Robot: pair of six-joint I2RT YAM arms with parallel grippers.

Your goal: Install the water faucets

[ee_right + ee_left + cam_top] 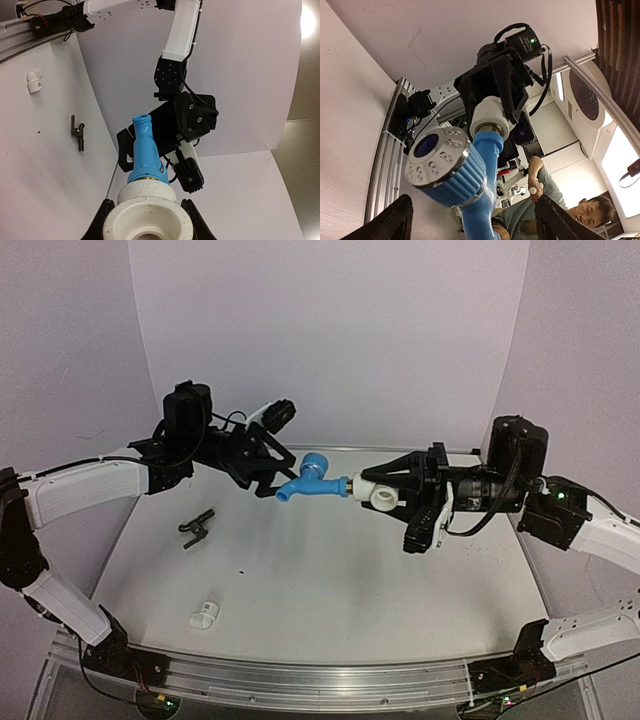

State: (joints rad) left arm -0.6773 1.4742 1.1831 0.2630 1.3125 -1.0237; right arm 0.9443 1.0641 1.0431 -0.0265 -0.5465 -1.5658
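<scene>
The blue faucet (pixel 312 480) hangs in the air above the table, its brass-threaded stem set into a white pipe fitting (pixel 378 492). My right gripper (pixel 392 495) is shut on that fitting; in the right wrist view the fingers clamp the fitting (pixel 147 212) on both sides, with the faucet (pixel 145 150) pointing away. My left gripper (pixel 272 478) is at the faucet's spout end. In the left wrist view its fingers (pixel 395 220) stand wide apart on either side of the faucet (pixel 470 175) without touching it. The ribbed knob with its silver cap faces the left wrist camera.
A small black metal part (pixel 197 528) lies on the table at the left, also seen in the right wrist view (pixel 77 132). A white elbow fitting (pixel 204 614) lies near the front left. An aluminium rail (pixel 320 680) runs along the table's near edge.
</scene>
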